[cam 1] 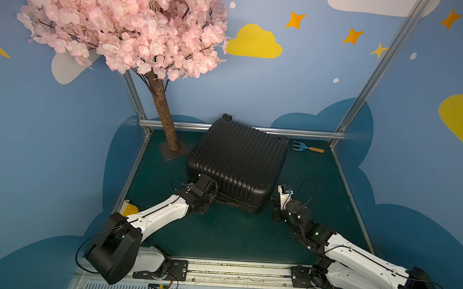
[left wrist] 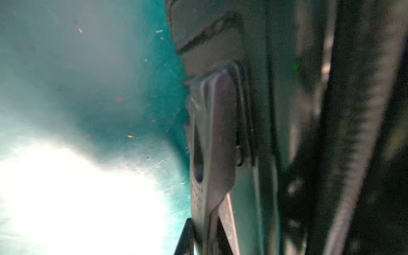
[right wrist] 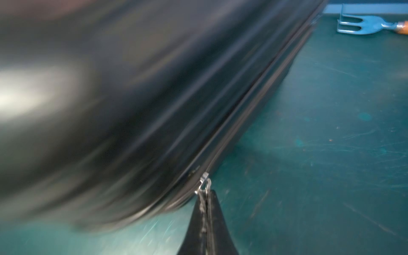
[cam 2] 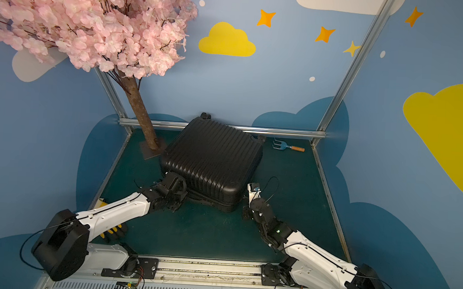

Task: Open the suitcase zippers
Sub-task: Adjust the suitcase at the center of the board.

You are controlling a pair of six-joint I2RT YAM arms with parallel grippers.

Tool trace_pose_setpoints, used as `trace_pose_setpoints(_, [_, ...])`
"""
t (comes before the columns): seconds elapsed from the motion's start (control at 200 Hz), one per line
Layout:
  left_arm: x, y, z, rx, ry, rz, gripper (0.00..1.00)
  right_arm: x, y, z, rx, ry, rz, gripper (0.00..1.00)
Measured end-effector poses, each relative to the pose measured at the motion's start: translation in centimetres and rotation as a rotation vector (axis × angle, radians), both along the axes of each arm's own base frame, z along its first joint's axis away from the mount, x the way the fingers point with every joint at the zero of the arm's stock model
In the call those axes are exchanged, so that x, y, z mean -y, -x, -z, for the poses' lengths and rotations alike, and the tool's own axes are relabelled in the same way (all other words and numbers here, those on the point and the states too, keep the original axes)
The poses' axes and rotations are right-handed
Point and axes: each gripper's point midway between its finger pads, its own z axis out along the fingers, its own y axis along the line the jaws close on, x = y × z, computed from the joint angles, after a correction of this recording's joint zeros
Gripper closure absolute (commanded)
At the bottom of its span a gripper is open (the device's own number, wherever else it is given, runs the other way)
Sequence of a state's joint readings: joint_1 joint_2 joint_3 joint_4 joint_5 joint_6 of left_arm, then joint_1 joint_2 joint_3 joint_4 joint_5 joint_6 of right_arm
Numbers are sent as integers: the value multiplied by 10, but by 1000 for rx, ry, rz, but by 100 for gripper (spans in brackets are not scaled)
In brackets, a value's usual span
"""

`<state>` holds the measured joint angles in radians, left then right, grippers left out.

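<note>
Suitcase [cam 1: 237, 162] first: the black ribbed case lies flat on the green table [cam 1: 219, 232], set from the centre toward 12 o'clock and turned so that one rounded corner points back at you at 6 o'clock. Both shells look pressed together, so judge the job as barely begun. In the right wrist view the zipper track [right wrist: 254, 106] reads as closed teeth running away from the slider toward the far end. At about 4 o'clock from the case's middle, your right gripper [right wrist: 207, 205] has its jaws pinched tight on the silver pull [right wrist: 204, 183], which sits right against the track at that near corner. At about 7 o'clock, your left gripper [left wrist: 206, 234] is hard against the near-left edge; its view is blurred, but a grey pull tab [left wrist: 217, 132] runs down between the fingertips and the jaws look drawn in on it. Take that grip as likely, not certain. The step in hand is the grasp on the pulls, and the run along the rim comes next. That calls for dragging each pull in line with its track, easing round the corners rather than tugging outward. Watch that the light case does not slide or swing on its wheels. Farther out, a small blue garden fork [cam 1: 306, 147] lies near 2 o'clock, apart from the case. The blossom tree's trunk [cam 1: 165, 119] stands close beside it at roughly 9 o'clock.
</note>
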<state>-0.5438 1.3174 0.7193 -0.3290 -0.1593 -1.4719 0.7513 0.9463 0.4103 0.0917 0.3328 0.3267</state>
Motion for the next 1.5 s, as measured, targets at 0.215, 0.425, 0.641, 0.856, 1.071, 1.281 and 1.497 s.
trace_pose_setpoints(0.215, [-15, 11, 2, 6, -33, 41, 98, 15, -48, 3, 22, -63, 40, 100])
trace_pose_setpoints(0.425, [-32, 11, -2, -18, -147, 113, 98, 26, -90, -3, 11, -91, 85, 100])
trace_pose_setpoints(0.641, [-55, -11, -8, -45, -433, 293, 98, 18, -74, -4, -35, -77, 26, 100])
trace_pose_setpoints(0.856, [-87, -51, -20, -49, -609, 354, 98, 1, -15, -8, -30, -36, -60, 100])
trace_pose_setpoints(1.071, [-96, -103, -17, -61, -641, 419, 98, -16, 37, -17, -40, -44, -143, 100])
trace_pose_setpoints(1.281, [-79, -143, -14, -27, -639, 542, 98, 8, 46, -20, -1, 23, -43, 100])
trace_pose_setpoints(1.497, [-100, -171, -13, 42, -642, 542, 98, 104, 23, -49, 144, 77, 367, 100])
